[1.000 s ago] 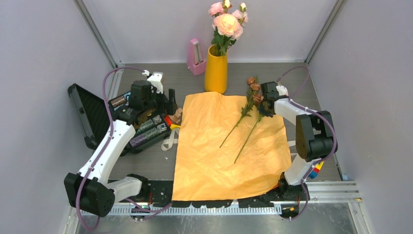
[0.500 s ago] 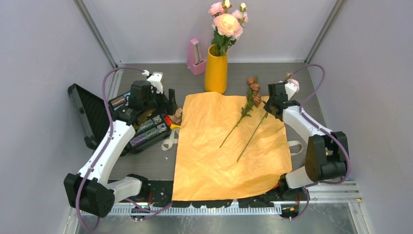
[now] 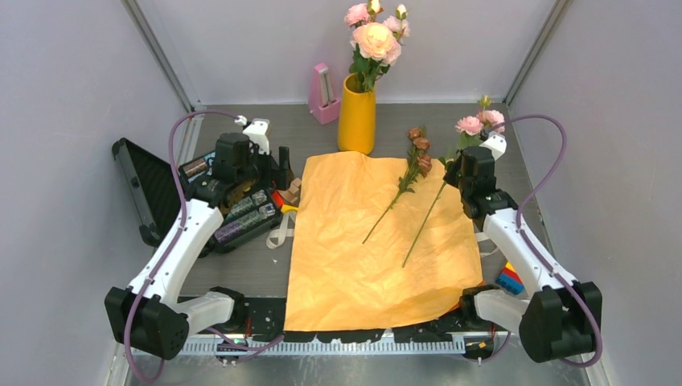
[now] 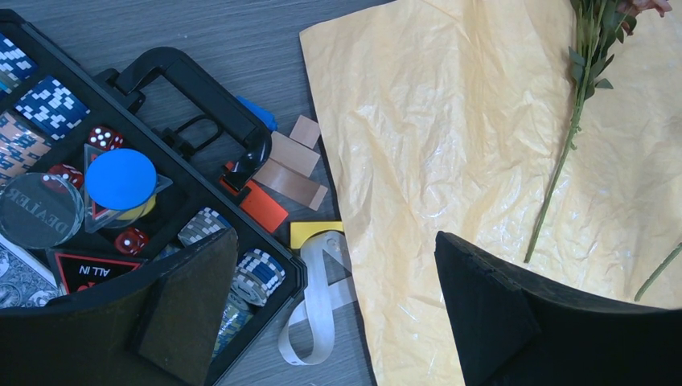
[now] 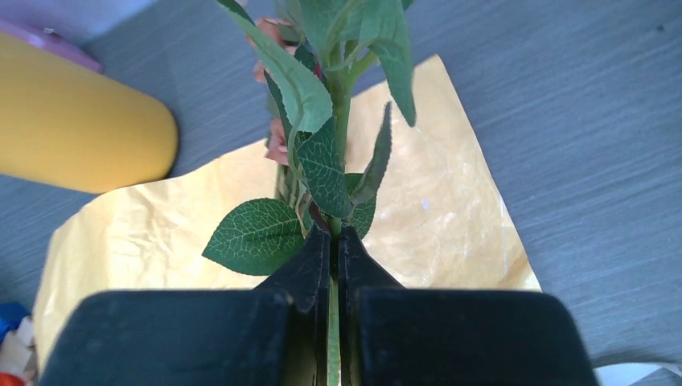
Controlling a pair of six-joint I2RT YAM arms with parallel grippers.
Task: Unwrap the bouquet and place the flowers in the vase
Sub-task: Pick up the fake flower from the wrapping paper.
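The crinkled orange paper [image 3: 378,241] lay opened flat at table centre, glossy and creased, serving as a bed for loose stems; the unwrapping was judged complete. A black case [image 3: 137,185] of chips and dice stood open to its left, unrelated to the task. The vase [image 3: 357,117], a smooth yellow-orange cylinder, stood upright just behind the paper's far edge, with several pink flowers [image 3: 374,40] in it. The right gripper [image 5: 333,249] had its jaws closed on the thin green stem of a pink rose [image 3: 470,125], gripped below the leaves so that the blooms rode uppermost. The left gripper [image 4: 338,273] hung over the case edge, jaws wide apart, holding nothing. A brownish rose [image 3: 406,181] lay on the paper. The beige ribbon [image 4: 318,314] lay looped beside the case.
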